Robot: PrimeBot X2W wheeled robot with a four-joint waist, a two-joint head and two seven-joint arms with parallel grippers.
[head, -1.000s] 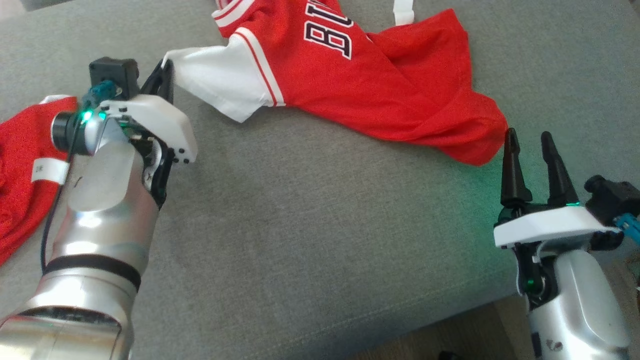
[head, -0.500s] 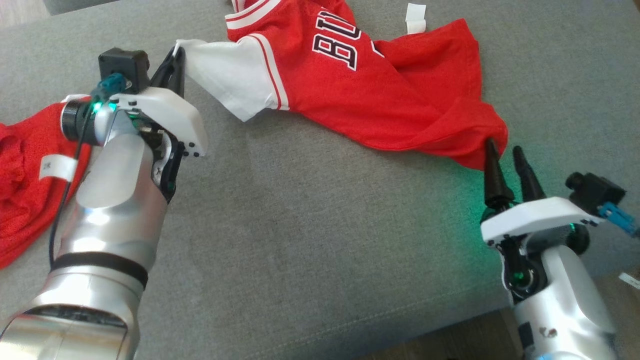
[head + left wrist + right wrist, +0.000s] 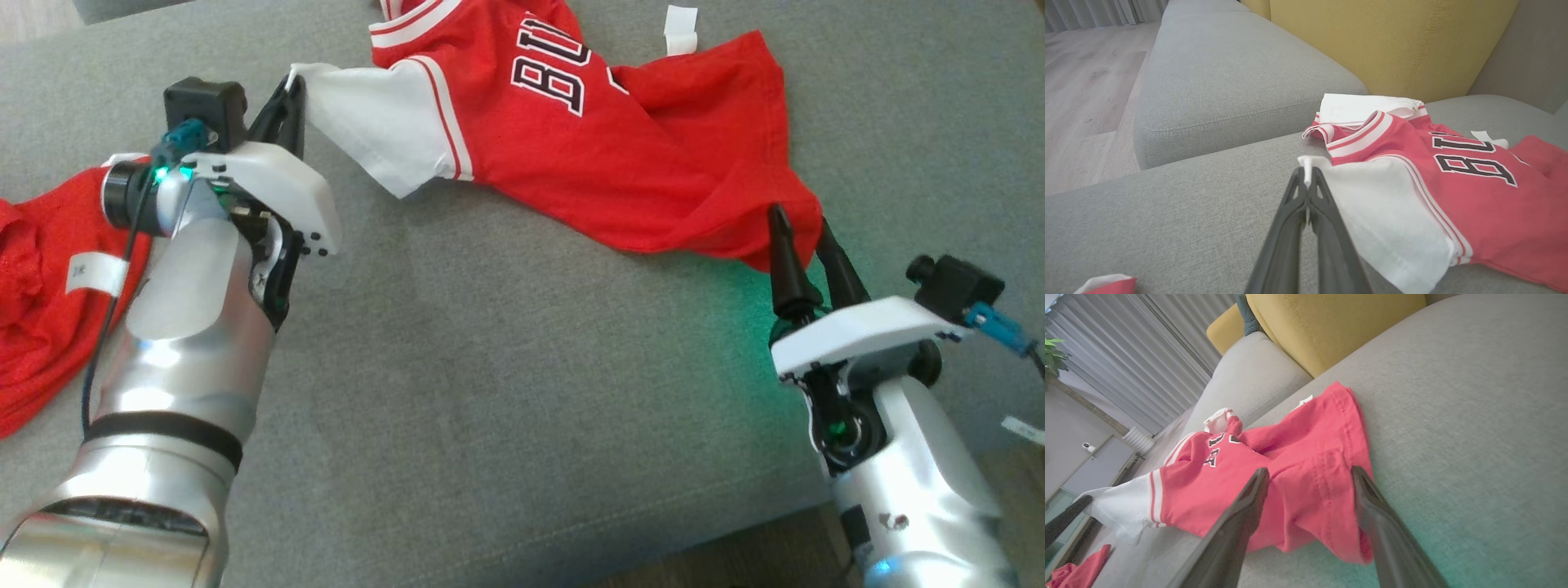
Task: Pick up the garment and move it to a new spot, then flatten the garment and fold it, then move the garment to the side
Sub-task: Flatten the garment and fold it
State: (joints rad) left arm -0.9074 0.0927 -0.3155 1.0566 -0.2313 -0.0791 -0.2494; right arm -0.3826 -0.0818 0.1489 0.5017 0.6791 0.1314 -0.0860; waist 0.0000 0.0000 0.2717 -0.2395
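The garment [image 3: 620,155] is a red jersey with white sleeves and black letters, lying crumpled on the grey sofa seat [image 3: 506,367]. My left gripper [image 3: 292,82] is shut on the edge of a white sleeve, which it holds slightly lifted. In the left wrist view the left gripper [image 3: 1306,179] pinches that sleeve's corner, with the garment [image 3: 1474,196] spread to the right. My right gripper [image 3: 798,219] is open, its fingers either side of the garment's lower red corner. In the right wrist view, the right gripper [image 3: 1309,473] has red hem cloth of the garment [image 3: 1306,490] between its fingers.
Another red cloth [image 3: 41,310] with a white label lies at the left edge, partly behind my left forearm. A yellow back cushion [image 3: 1392,45] stands behind the seat. The sofa's front edge and wooden floor [image 3: 735,555] are at the lower right.
My right gripper has moved forward, still open, and its fingers now straddle the garment's lower corner. The left gripper has kept its hold on the sleeve. The camera shifted slightly.
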